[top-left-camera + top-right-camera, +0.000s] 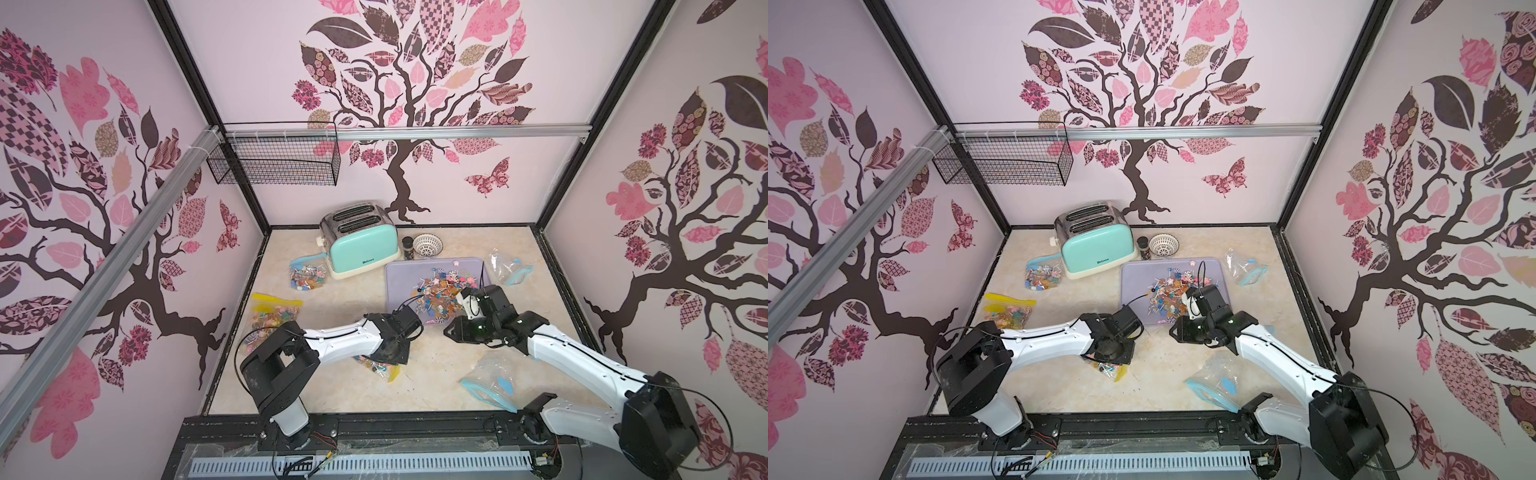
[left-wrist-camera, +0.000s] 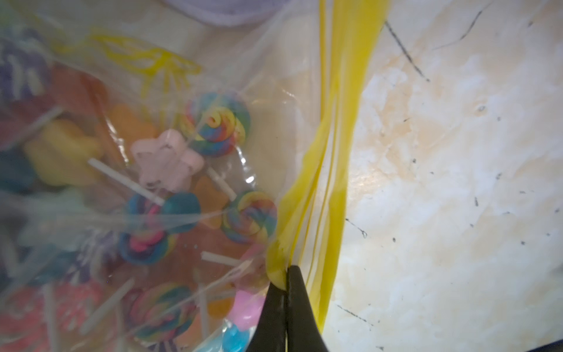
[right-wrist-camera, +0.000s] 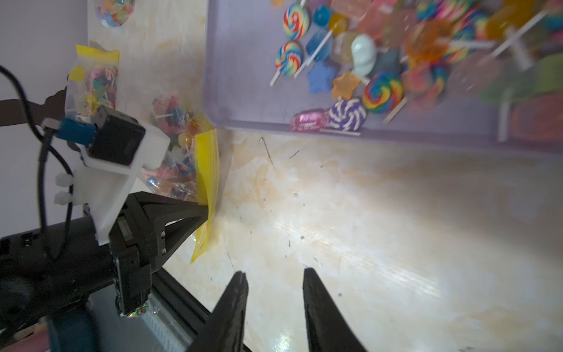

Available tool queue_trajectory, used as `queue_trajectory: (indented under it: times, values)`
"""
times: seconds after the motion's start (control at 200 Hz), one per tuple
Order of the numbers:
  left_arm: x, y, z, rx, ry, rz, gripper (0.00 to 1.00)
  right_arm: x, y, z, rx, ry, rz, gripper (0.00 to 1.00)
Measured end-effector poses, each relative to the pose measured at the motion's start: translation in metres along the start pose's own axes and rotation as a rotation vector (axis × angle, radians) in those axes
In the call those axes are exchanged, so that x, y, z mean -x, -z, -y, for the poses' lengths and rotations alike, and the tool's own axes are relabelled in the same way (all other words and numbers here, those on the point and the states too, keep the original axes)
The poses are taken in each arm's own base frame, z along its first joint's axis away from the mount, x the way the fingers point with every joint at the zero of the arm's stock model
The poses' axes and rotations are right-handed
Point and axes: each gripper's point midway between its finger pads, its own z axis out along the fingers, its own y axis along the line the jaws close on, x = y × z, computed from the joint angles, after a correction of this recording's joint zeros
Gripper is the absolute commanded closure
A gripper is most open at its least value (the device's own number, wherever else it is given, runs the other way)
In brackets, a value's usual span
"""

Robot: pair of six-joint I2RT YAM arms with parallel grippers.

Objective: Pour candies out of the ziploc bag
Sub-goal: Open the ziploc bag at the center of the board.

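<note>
We note: left hand (image 2: 285, 272) clenched on the yellow strip of the ziploc bag (image 1: 382, 369) — lower centre in a top view; right hand (image 3: 274, 271) released, empty, above bench (image 3: 380, 213).

Background clutter on my marbled worktop (image 1: 432, 374), lol: a mint-green two-slot toaster (image 1: 359, 245) sits near the back wall. A small dark jar (image 1: 408, 248) is squeezed between it and a white lattice bowl (image 1: 429, 245). A lavender tray (image 1: 401, 278) lies just in front of those two. A black wire basket (image 1: 274, 162) hangs off the silver rail (image 1: 457, 134), back-left. The walls are covered in pink-and-brown tree decals (image 1: 399, 124).
</note>
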Motion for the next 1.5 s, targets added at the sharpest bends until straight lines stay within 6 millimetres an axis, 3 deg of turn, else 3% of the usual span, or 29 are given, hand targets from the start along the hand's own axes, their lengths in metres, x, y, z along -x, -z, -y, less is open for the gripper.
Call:
queue_trajectory:
  times: [0.12,0.22,0.72,0.91,1.496]
  values:
    - [0.0,-0.001,0.006,-0.035,0.0,0.007,1.0,-0.032,-0.029,-0.013,0.073,-0.022,-0.106,0.58]
    - [0.001,-0.003,0.008,-0.054,0.0,0.011,1.0,-0.043,-0.048,-0.028,0.126,-0.024,-0.165,0.57]
    - [0.0,-0.006,0.007,-0.063,0.005,0.023,1.0,-0.035,-0.097,-0.028,0.16,-0.115,-0.202,0.62]
    - [0.001,-0.003,0.005,-0.055,0.005,0.029,1.0,-0.029,-0.106,-0.041,0.187,-0.096,-0.204,0.64]
    - [0.006,0.006,-0.002,-0.04,0.022,0.055,1.0,-0.028,-0.123,-0.048,0.204,-0.092,-0.233,0.69]
